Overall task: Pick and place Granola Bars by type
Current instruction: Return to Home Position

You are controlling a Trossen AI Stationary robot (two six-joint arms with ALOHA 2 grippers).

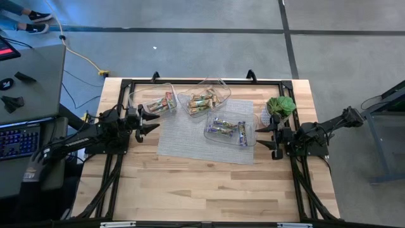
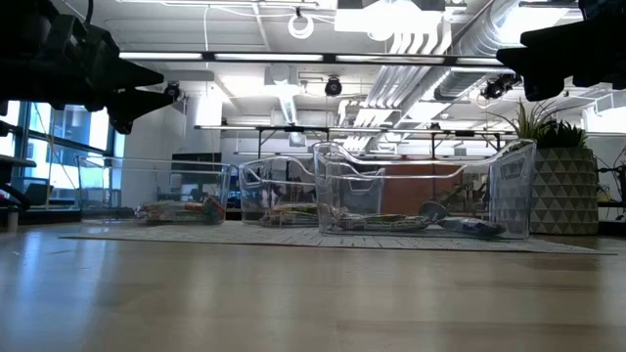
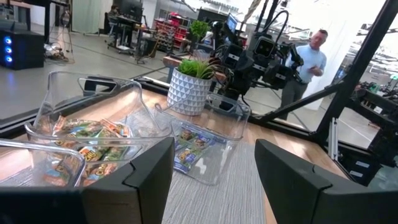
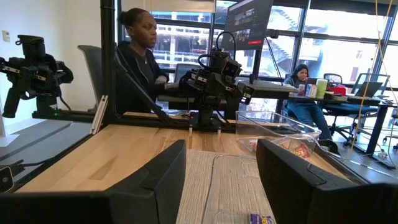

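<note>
Three clear plastic tubs stand on a grey mat (image 1: 190,142). The left tub (image 1: 154,100) holds red-pink bars (image 1: 162,105). The middle tub (image 1: 204,98) holds green-tan bars (image 1: 201,102). The right tub (image 1: 229,128) holds purple bars (image 1: 228,128). My left gripper (image 1: 152,120) hovers open above the table at the mat's left edge, near the left tub. My right gripper (image 1: 266,139) hovers open at the mat's right edge, beside the right tub. In the left wrist view the green-tan bars (image 3: 93,146) and purple bars (image 3: 189,146) lie in their tubs.
A green potted plant (image 1: 280,106) in a white patterned pot stands near the table's right far corner, close behind my right gripper. The wooden table (image 1: 202,190) stretches bare toward its near edge. People (image 4: 140,56) sit and stand beyond the table.
</note>
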